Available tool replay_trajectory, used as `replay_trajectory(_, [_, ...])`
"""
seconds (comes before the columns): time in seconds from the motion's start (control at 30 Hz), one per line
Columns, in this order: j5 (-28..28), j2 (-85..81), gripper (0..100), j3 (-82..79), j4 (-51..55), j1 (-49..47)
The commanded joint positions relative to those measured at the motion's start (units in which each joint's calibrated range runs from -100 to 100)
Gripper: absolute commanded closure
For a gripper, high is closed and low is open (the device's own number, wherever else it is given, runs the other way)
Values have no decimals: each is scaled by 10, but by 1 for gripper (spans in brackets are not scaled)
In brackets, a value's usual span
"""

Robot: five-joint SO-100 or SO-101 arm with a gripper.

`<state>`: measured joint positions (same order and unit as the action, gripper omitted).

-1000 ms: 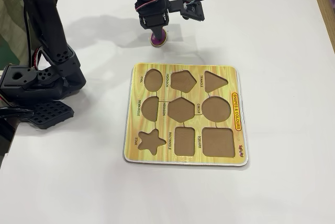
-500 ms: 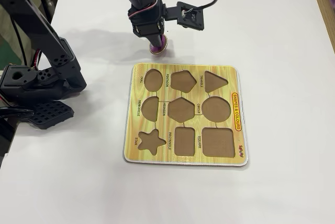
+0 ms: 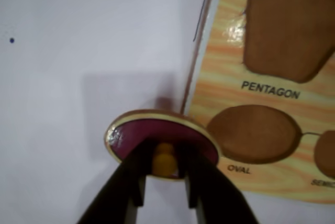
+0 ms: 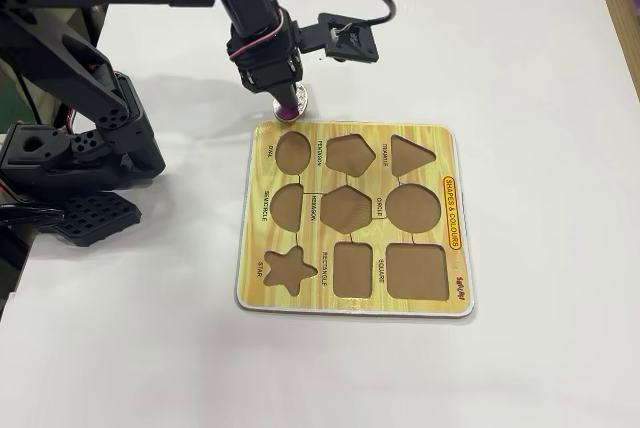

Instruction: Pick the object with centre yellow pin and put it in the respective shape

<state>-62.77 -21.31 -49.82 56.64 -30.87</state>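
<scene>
The object with centre yellow pin is a purple oval piece [image 3: 157,130] with a pale rim. My gripper [image 3: 164,152] is shut on its yellow knob [image 3: 164,162], one dark finger on each side. In the fixed view the piece [image 4: 291,109] hangs under the gripper [image 4: 286,100], just off the far left corner of the yellow puzzle board [image 4: 350,293]. The respective shape, the cut-out labelled OVAL [image 3: 254,133], lies right of the piece in the wrist view. The piece's right rim overlaps the board's edge there. The oval cut-out [image 4: 292,152] is empty.
Every other cut-out is empty too, among them the pentagon [image 3: 290,25], semicircle [image 4: 286,205] and circle [image 4: 413,208]. The arm's black base [image 4: 80,158] fills the left side of the table. A wooden edge [image 4: 625,8] runs along the far right.
The gripper has carried the purple piece left and toward the board's OVAL corner. It now hangs right at the board's far edge. The grip has not changed.
</scene>
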Motion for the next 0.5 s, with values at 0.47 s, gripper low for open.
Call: replay_trajectory(0.47, [79,-46,99,-4,38,152])
